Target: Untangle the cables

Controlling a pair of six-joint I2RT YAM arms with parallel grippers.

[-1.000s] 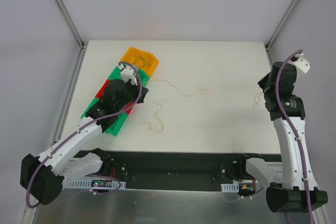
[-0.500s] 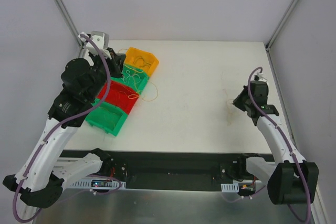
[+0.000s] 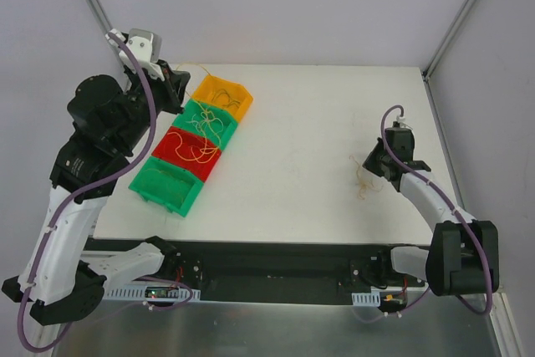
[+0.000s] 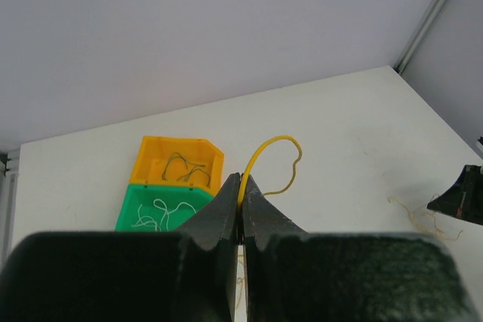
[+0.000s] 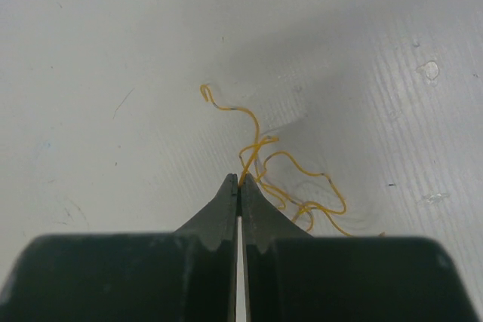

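Yellow wire [image 4: 281, 138] clenched in left jaws above bins [image 4: 143, 157]; right jaws clenched on clump [image 5: 260, 143] at desk [image 5: 113, 50]. Risk: hair-thin strand slips free under pull.

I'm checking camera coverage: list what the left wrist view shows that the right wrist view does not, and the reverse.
Only left wrist: the orange bin and green bin, plus the left gripper shut on a yellow wire that loops beyond its tips. Only right wrist: the right gripper shut on a strand of the clump, seen close up. Both: the white table, and the clump, faint at the left wrist view's right edge.
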